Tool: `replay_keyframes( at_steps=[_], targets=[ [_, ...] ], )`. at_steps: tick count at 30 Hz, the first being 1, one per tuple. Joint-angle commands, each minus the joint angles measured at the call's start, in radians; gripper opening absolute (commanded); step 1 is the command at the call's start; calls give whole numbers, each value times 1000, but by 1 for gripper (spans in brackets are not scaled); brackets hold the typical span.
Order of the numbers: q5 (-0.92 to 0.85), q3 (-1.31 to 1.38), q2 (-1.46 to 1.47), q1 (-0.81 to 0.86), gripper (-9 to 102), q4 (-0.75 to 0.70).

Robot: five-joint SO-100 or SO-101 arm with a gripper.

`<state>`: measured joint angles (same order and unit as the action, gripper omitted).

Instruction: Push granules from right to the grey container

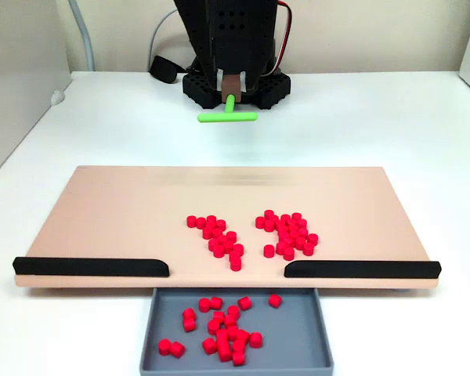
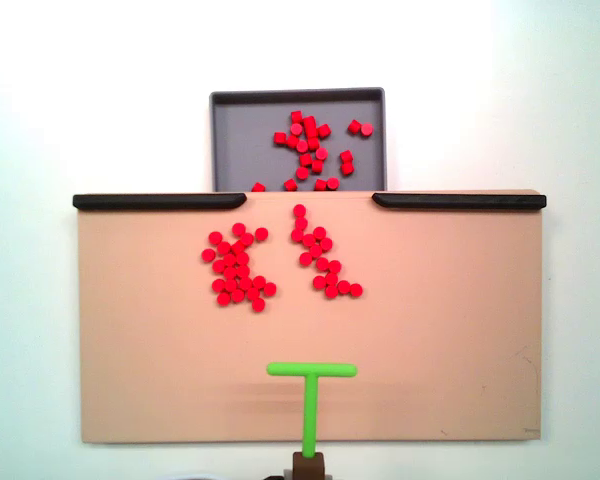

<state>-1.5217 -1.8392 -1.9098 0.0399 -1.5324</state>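
My jaws pinch the green T-shaped stick [image 2: 311,395] at frame bottom. A wide sweep could drive the granules [image 2: 238,267] against the black strip [image 2: 160,201], missing the grey container [image 2: 238,140].

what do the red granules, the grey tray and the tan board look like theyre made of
The granules look like matte plastic: uniform bright red, no shine. The grey container seems moulded plastic, with even colour, low thin walls and a dull finish. The tan board could be wood, laminate or painted sheet: flat, smooth and pale, with no grain visible.
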Motion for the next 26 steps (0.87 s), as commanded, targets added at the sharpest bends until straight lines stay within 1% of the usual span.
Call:
replay_keyframes(
  at_steps=[1, 20, 26],
  targets=[
    [-31, 8, -26, 3, 0, 3],
    [-28, 8, -25, -18, 0, 2],
    [-38, 8, -38, 20, 0, -5]
  ],
)
